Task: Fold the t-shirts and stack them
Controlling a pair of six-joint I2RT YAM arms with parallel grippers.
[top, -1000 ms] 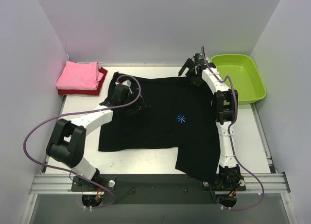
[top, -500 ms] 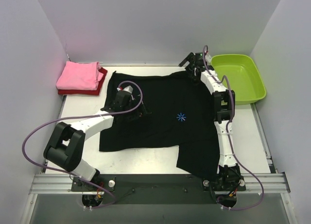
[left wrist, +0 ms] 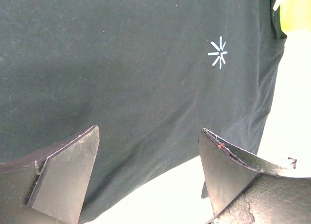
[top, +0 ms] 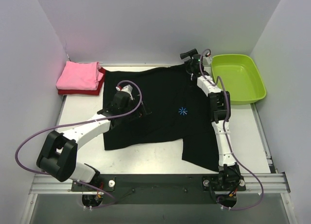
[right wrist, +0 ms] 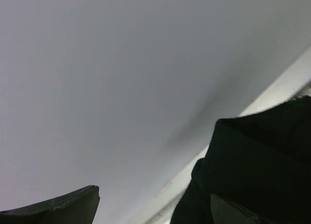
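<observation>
Top view: the black t-shirt [top: 165,112] has slid toward the back wall since a second ago, flatter now, just left of the lime-green tub [top: 238,78], which holds nothing. Judging by this, spreading is nearly done and folding comes next. Far left of the tub, the pink t-shirt [top: 77,74] lies folded on the dark red t-shirt [top: 99,85].

Left wrist view: the left gripper [left wrist: 148,175] gapes wide over black cloth, empty.

Right wrist view: the right gripper [right wrist: 155,204] is fully spread, with a black fold beside one finger and nothing clamped.
</observation>
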